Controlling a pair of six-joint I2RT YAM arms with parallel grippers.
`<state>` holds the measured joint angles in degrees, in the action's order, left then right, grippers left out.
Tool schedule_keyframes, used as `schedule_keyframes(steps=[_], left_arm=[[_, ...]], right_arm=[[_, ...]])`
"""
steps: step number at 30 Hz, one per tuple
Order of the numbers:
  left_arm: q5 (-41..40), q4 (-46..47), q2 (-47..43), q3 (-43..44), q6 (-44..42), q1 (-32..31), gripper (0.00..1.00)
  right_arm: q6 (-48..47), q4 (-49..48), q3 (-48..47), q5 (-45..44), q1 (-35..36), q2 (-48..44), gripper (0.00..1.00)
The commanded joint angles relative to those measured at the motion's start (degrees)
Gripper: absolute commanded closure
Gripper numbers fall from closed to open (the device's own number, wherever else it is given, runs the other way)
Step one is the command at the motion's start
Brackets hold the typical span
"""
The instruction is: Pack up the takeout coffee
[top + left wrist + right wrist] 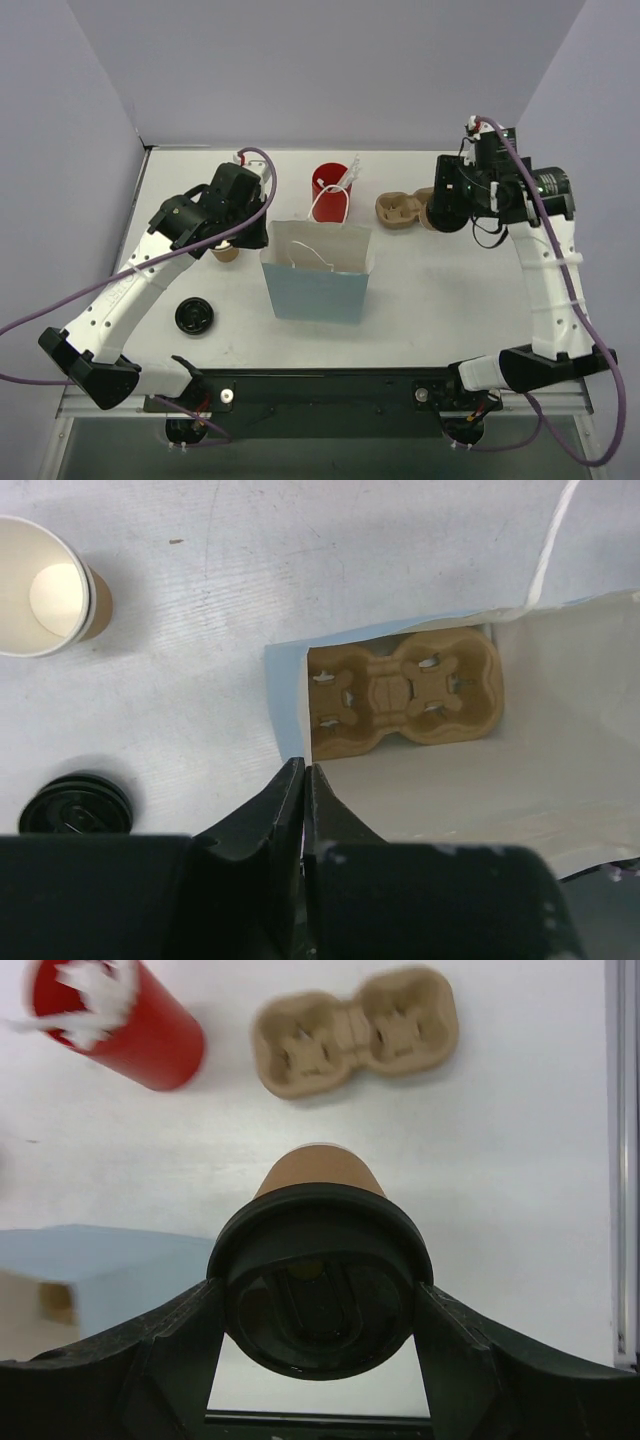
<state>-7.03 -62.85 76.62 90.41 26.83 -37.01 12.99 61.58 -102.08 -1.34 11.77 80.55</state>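
The takeout coffee point(320, 1175), a kraft-brown cup with a black lid, lies on its side between the fingers of my right gripper point(320, 1295), lid toward the wrist camera. That gripper point(440, 210) hangs at the back right, beside the cardboard carrier point(400, 211) and well right of the bag. The light-blue paper bag point(318, 278) stands open at the table's middle. My left gripper point(303, 770) sits at the bag's left rim with its jaws pinched together on the paper edge. A second cardboard carrier point(405, 695) lies on the bag's floor.
A red cup with white stirrers point(330, 190) stands behind the bag. A lidless paper cup point(225, 252) stands just left of the bag under my left wrist. Nearer the front left lies a loose black lid point(194, 316).
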Motion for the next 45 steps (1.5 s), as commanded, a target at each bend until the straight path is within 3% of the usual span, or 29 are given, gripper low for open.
schedule_keyframes(steps=[1, 3, 7, 10, 14, 17, 28, 35, 38, 39, 40, 42, 45], left_arm=[[-0.8, 3.8, -0.9, 1.0, -3.1, 0.1, 1.0], [-1.1, 6.1, -2.5, -0.1, -3.6, 0.0, 1.0], [2.8, 18.7, -8.2, -5.8, -8.2, -0.8, 1.0], [5.5, 26.5, -13.1, -11.5, -9.8, -1.1, 1.0], [8.2, 29.4, -17.0, -15.3, -10.6, -1.3, 1.0], [10.3, 32.3, -19.8, -18.9, -10.4, -1.5, 1.0], [20.1, 46.4, -27.0, -30.2, -9.9, -1.4, 1.0], [21.1, 49.7, -28.3, -32.6, -9.3, -1.5, 1.0], [19.9, 46.0, -26.7, -31.2, -8.0, -1.5, 0.99], [17.8, 43.9, -26.3, -30.0, -7.8, -1.5, 0.76], [16.7, 39.8, -26.1, -28.7, -7.1, -1.5, 0.67], [14.5, 36.5, -26.8, -28.7, -7.1, -1.5, 0.54], [11.6, 33.6, -28.5, -29.1, -8.0, -1.5, 0.47]], right_arm=[[1.3, 7.6, -10.0, 4.5, 4.3, -4.9, 0.57], [1.3, 6.5, -15.4, 4.8, 7.3, -5.1, 0.58], [0.8, 1.4, -19.6, 4.9, 19.7, -5.9, 0.58], [-2.0, -3.6, -18.0, 3.3, 29.8, -7.3, 0.59], [-3.8, -6.6, -15.8, -2.6, 40.2, -7.8, 0.6], [-4.7, -7.5, -12.2, -5.9, 44.6, -8.0, 0.6], [-11.4, -10.2, 1.2, -14.8, 54.9, -5.3, 0.61], [-18.0, -16.0, 10.7, -17.4, 56.2, -6.2, 0.62], [-18.4, -20.5, 17.1, -16.3, 56.1, -8.5, 0.62], [-18.4, -21.3, 19.5, -16.1, 56.2, -9.2, 0.63], [-18.4, -22.5, 20.7, -16.1, 56.3, -9.5, 0.63], [-18.3, -23.9, 23.4, -16.2, 56.6, -10.8, 0.63], [-18.2, -26.5, 26.8, -17.1, 58.0, -12.4, 0.64]])
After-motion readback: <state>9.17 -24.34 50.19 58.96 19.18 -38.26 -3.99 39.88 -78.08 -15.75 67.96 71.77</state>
